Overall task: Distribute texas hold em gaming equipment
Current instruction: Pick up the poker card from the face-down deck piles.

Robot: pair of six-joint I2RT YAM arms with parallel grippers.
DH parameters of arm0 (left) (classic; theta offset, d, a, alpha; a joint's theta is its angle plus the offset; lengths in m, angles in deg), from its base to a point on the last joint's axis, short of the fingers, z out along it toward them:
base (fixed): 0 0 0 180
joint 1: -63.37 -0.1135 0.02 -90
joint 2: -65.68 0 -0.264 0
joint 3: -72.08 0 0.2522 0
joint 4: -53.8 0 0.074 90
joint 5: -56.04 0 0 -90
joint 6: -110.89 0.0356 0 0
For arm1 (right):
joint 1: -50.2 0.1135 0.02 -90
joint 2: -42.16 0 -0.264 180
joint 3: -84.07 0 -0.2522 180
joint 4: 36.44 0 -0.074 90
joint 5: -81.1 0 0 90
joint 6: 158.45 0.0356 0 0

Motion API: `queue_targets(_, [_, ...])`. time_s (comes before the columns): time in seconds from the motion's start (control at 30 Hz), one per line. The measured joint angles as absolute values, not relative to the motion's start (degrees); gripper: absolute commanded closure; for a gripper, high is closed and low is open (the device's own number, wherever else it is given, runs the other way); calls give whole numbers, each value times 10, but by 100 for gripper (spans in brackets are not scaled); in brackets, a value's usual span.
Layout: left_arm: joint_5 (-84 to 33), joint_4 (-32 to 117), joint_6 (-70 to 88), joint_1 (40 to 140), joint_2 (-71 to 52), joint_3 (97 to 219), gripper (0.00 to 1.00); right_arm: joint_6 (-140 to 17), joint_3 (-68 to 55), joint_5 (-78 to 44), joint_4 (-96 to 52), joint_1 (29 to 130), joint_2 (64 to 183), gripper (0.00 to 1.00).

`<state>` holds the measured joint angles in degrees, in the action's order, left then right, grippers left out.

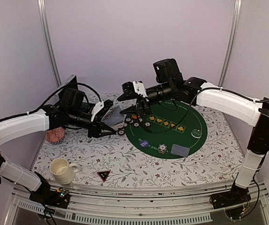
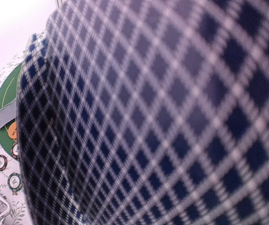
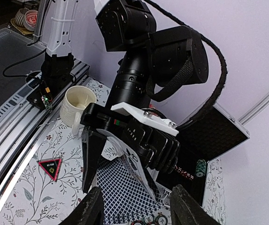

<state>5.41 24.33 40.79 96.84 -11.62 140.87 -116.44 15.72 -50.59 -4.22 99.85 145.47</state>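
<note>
My left gripper (image 1: 108, 123) is shut on a fanned stack of grey-blue-backed playing cards (image 1: 113, 115), held above the table's left middle. The cards' back (image 2: 162, 122) fills the left wrist view. From the right wrist view the cards (image 3: 125, 192) sit between the left fingers. My right gripper (image 1: 123, 93) hovers open just above and behind them, its fingers (image 3: 89, 208) empty. Poker chips (image 1: 139, 123) and an orange button (image 1: 134, 117) lie at the green mat's left edge. A blue button (image 1: 144, 143), a chip stack (image 1: 162, 149) and a card (image 1: 180, 150) rest near its front. The black triangular marker (image 1: 103, 175) lies near the front edge.
The round green felt mat (image 1: 190, 119) covers the table's centre right. A cream mug (image 1: 61, 169) stands at the front left and a pink patterned dish (image 1: 55, 136) at the left. An open black case (image 3: 214, 140) holding a green chip stack sits behind the left arm.
</note>
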Motion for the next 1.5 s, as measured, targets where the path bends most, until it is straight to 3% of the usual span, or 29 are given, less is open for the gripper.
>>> queue_targets(0.3, [54,243,408,968,-116,1409,83,-1191,186,-492,-27,1016,1488,62])
queue_targets(0.43, [54,244,408,968,-116,1409,82,-1198,195,-485,-21,1019,1494,79])
queue_targets(0.53, [54,244,408,968,-116,1409,83,-1207,204,-483,-12,1022,1497,98])
queue_targets(0.87, [53,244,408,968,-116,1409,82,-1220,189,-468,-4,1026,1482,99])
queue_targets(1.23, [51,244,408,968,-116,1409,82,-1221,94,-429,-32,1026,1338,99])
queue_targets(1.5, [48,244,408,968,-116,1409,82,-1074,18,-393,-108,968,1220,99])
